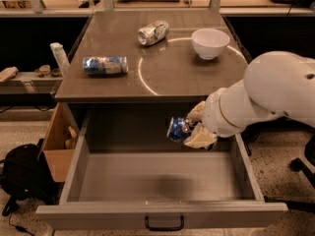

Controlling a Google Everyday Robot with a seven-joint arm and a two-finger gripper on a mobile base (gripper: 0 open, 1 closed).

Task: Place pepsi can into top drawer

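The pepsi can (178, 129), dark blue with a silver end, lies sideways in my gripper (196, 128). The pale fingers (199, 139) are shut on it from the right. I hold it in the air over the open top drawer (98, 181), near its back and right of centre, just below the counter's front edge. The drawer is pulled fully out, grey inside with nothing in it, and has a black handle (164, 224) on its front panel. My white arm (268, 95) reaches in from the right.
On the counter (162, 77) lie a light-blue-and-white can (105, 65), a silver-green can (153, 33) and a white bowl (210, 43). A cardboard box (56, 149) and a black bag (22, 178) sit on the floor left of the drawer.
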